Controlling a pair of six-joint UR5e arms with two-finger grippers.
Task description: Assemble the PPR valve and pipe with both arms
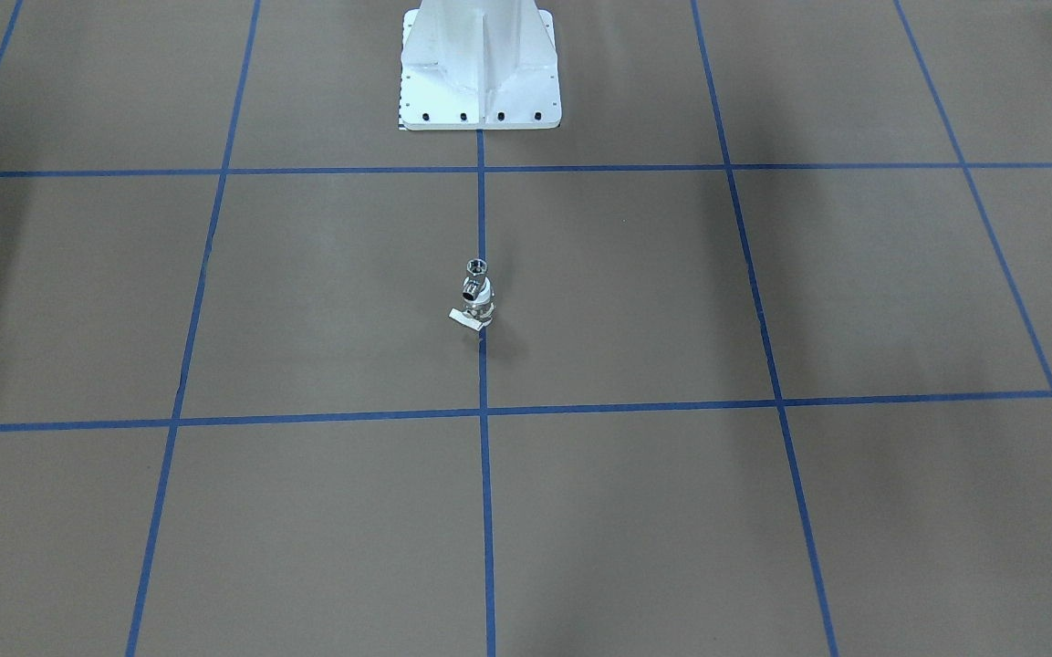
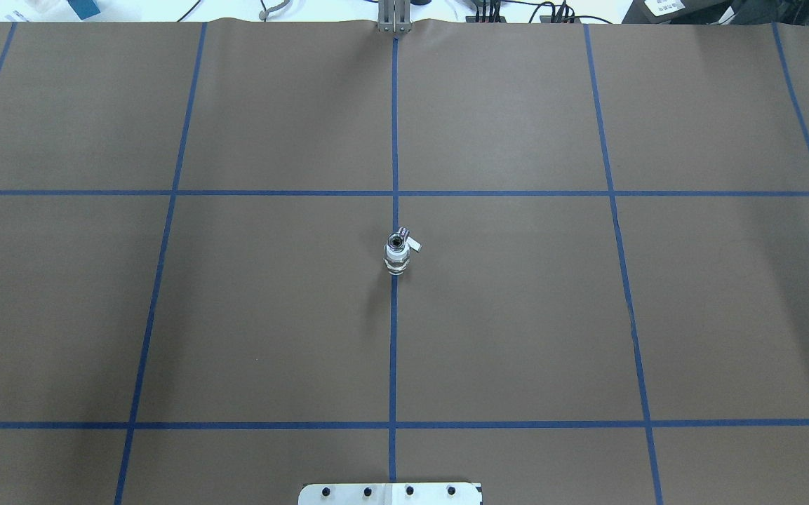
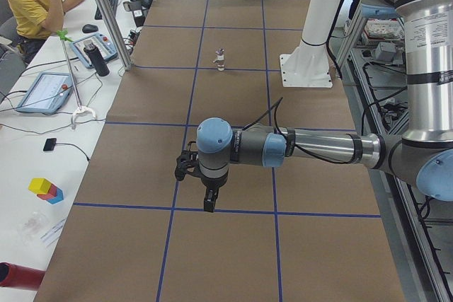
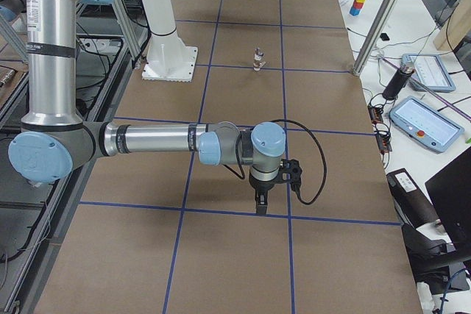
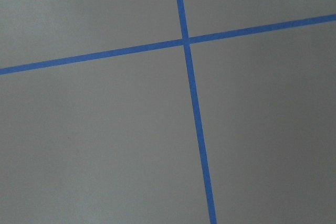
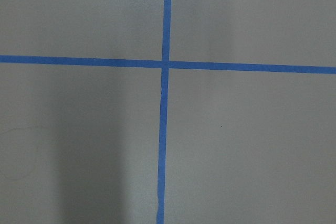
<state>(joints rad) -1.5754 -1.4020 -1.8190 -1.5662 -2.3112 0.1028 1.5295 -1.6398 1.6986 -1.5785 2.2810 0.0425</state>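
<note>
Left arm, right arm: forearms level over counter ends, wrists bent, jaws pointing straight down over tape crossings; open or closed, cannot tell. PPR valve at counter centre, upright, long axis vertical; pipe on top, ring up; lever toward 8 o'clock in front-facing view.

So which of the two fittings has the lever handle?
The PPR valve, white and brass with a flat pale lever; the pipe is all silver with a ring-like open end.
</note>
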